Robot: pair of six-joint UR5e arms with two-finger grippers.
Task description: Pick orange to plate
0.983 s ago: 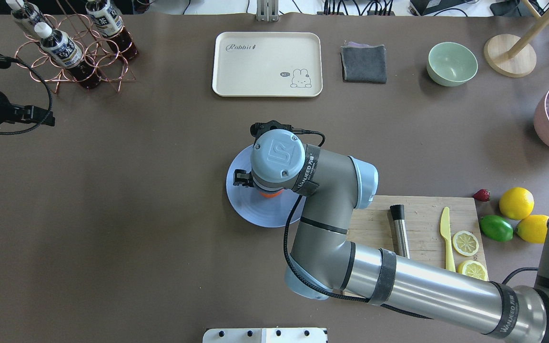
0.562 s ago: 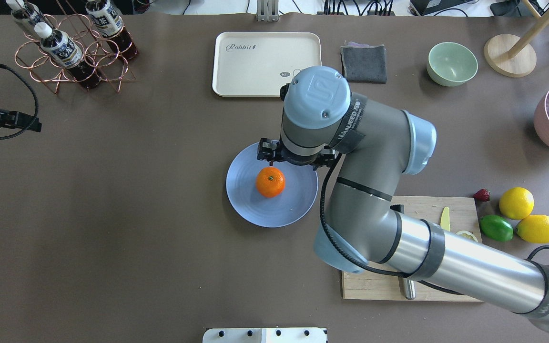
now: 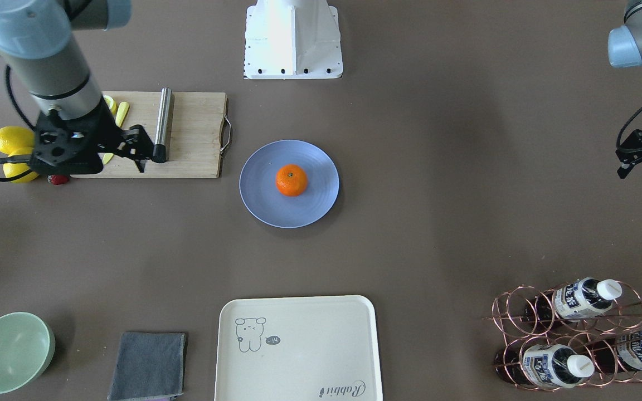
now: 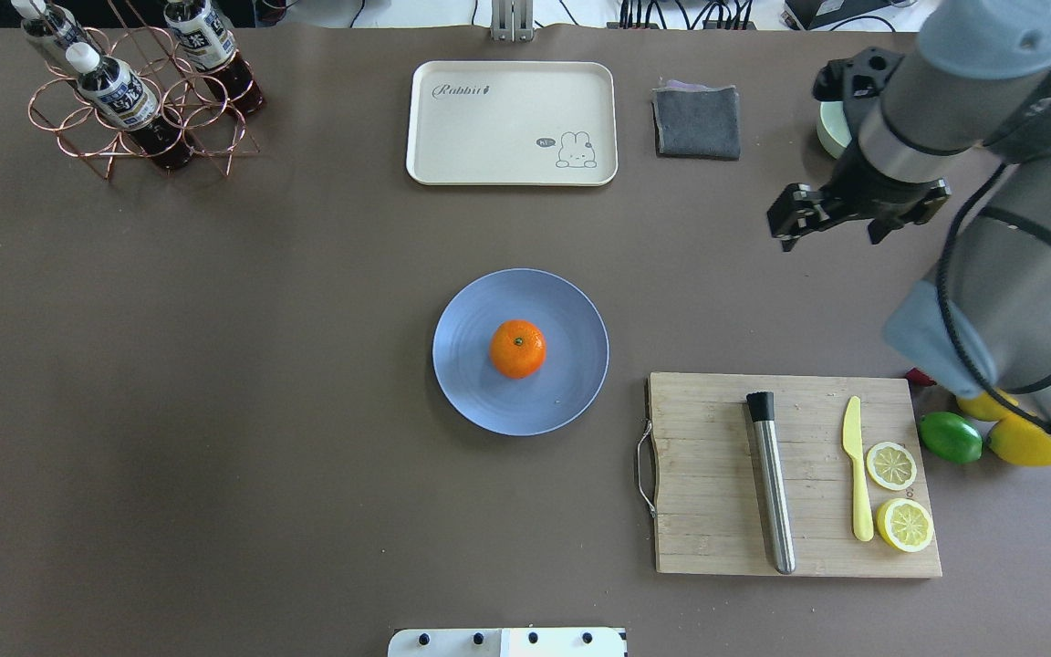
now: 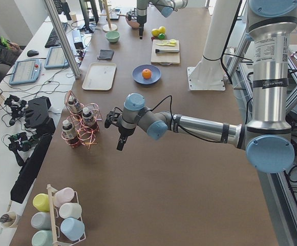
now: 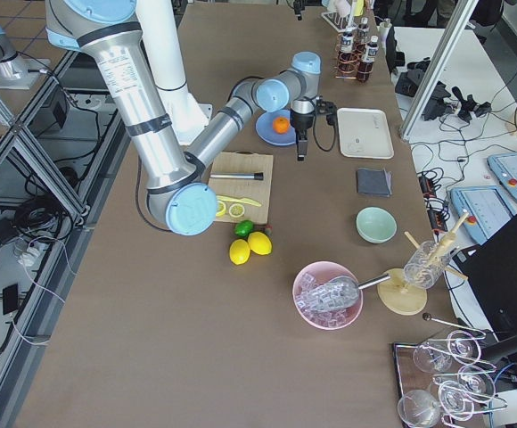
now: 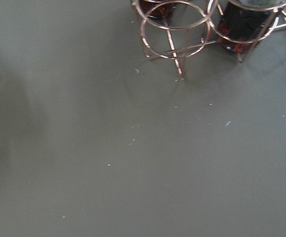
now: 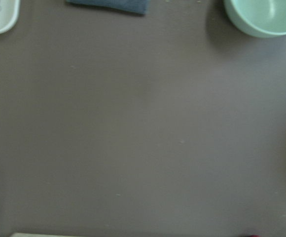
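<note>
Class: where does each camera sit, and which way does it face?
Front: across the table, facing the robot, looking down; right claw at left.
Overhead: behind the robot, looking down; right claw upper right.
Left side: table's end, left claw near.
Right side: opposite end, right arm near.
Left wrist: down at bottle rack; no claw.
Right wrist: down at bowl; no claw.
Front and overhead share orange on plate.

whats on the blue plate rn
One orange sits centred on the plate, stem spot up. Nothing else shows there; the patch under the orange is covered.
</note>
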